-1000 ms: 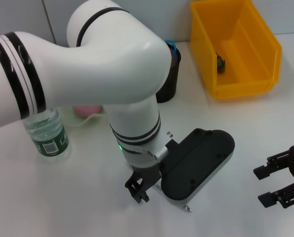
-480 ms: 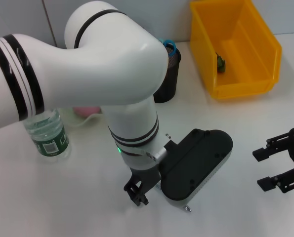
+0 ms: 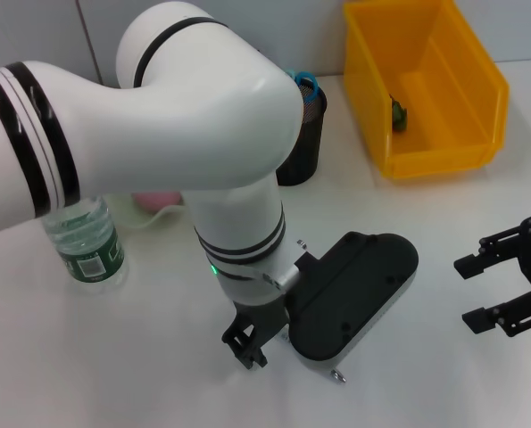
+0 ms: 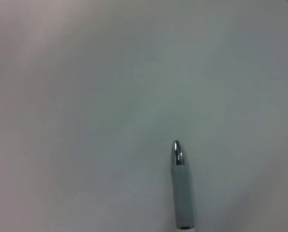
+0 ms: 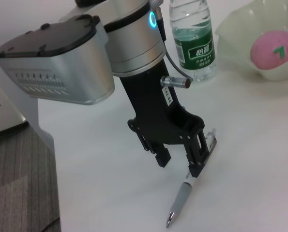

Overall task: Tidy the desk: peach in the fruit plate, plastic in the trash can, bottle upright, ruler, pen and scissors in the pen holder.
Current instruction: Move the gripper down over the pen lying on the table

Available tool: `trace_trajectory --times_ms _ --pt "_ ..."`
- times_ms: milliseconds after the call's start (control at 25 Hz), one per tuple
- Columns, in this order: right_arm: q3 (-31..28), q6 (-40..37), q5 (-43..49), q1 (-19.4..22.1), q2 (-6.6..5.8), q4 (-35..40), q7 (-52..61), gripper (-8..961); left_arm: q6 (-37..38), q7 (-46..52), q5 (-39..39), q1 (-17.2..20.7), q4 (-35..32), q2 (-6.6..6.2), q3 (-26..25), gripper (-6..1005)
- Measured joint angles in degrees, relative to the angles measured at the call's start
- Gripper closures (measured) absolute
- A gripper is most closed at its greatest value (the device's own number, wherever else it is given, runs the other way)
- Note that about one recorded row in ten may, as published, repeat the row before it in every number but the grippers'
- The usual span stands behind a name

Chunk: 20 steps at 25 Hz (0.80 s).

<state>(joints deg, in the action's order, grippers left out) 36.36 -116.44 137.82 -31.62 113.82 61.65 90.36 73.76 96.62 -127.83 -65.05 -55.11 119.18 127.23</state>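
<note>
Pen: I see the slim grey pen with a chrome tip (image 5: pixel 188 195) lying flat on the white table (image 3: pixel 140 357), its upper end beside the fingers of my left gripper (image 5: pixel 178 157).
Left gripper: lowered to the table, jaws spread to one side of the pen, not clenched on it.
Right gripper (image 3: pixel 506 287): parked apart at my right, jaws spread, holding nothing.
Bottle: the clear plastic bottle with a green label (image 3: pixel 85 242) stands upright.
Peach: the pink peach (image 5: pixel 275 47) sits in the pale plate (image 5: pixel 240 24).

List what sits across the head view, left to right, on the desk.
Water bottle → left gripper → pen holder → yellow bin → right gripper.
</note>
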Motion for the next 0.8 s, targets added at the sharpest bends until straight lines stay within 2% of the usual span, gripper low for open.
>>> trace_trajectory --times_ms 240,600,800 --pt "0.28 0.00 0.01 -0.99 0.09 0.04 -0.02 204 -1.27 0.16 -0.11 -0.09 -0.01 0.00 0.38 423" --pt "2.41 0.17 0.31 -1.69 1.41 1.96 0.23 205 -2.53 0.78 -0.34 0.01 0.50 0.00 1.59 448" --pt "3.13 0.26 0.32 -2.11 1.53 2.07 0.50 205 -2.60 0.80 -0.41 0.03 1.13 0.00 1.84 462"
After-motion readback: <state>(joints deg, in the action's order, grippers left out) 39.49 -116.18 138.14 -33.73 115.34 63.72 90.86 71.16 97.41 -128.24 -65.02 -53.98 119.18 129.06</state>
